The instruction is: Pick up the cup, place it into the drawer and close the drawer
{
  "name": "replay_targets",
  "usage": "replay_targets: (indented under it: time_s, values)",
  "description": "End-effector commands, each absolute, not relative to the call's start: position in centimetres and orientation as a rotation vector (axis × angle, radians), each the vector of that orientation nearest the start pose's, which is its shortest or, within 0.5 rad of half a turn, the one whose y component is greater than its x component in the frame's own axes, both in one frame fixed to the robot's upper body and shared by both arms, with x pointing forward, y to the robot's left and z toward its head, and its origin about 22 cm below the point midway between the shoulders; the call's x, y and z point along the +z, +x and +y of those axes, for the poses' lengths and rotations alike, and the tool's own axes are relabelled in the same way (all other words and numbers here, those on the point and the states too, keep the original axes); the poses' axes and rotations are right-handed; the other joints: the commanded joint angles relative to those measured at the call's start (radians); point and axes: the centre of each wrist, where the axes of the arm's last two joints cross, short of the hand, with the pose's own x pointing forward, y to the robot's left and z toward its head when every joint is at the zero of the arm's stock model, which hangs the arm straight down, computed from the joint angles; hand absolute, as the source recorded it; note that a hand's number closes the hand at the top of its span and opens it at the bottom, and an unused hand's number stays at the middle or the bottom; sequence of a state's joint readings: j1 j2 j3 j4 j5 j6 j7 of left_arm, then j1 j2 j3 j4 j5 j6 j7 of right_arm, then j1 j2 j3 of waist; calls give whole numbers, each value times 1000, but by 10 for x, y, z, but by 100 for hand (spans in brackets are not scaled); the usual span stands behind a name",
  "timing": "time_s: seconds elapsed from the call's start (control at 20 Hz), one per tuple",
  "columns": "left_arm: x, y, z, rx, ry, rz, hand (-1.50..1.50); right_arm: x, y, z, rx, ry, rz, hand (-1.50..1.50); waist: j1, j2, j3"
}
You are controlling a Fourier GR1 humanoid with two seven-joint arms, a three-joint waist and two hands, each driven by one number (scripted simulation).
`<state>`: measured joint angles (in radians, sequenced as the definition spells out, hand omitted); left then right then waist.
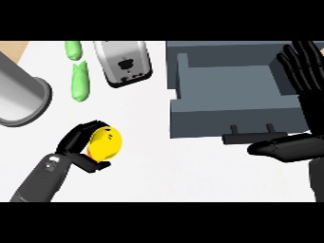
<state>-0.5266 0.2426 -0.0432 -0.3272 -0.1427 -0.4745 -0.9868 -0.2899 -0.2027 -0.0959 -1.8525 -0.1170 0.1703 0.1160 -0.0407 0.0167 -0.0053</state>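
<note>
The left hand (pixel 77 142) curls its fingers (pixel 87 126) round the yellow cup (pixel 106 143) (low, at eight o'clock on the table (pixel 192 166)). The right hand (pixel 308 95) stands open, fingers straight, at three o'clock beside the open grey drawer (pixel 227 114), thumb near its handle (pixel 252 136).

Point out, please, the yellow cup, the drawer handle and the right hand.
yellow cup (pixel 107 142), head view, its yellow side.
drawer handle (pixel 243 137), head view, its bar.
right hand (pixel 311 102), head view, its palm.

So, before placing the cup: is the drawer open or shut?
Open: the grey drawer is pulled out, its inside showing, no cup in it.
</note>
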Motion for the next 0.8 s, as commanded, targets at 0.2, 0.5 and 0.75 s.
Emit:
replay_targets:
  time_s: [0.2, 0.5, 0.75]
  values:
    - [-114, 307, 280, -273, -662, -1918, 150, 160, 275, -263, 268, 56, -2003, -150, 11, -6, 0]
    - [-117, 303, 290, 218, 9, -2029, 150, 157, 275, -266, 256, 26, -1999, -150, 41, -13, 2]
    - [-85, 342, 257, 157, -138, -2101, 150, 156, 281, -270, 251, 28, -1996, -150, 34, -15, 5]
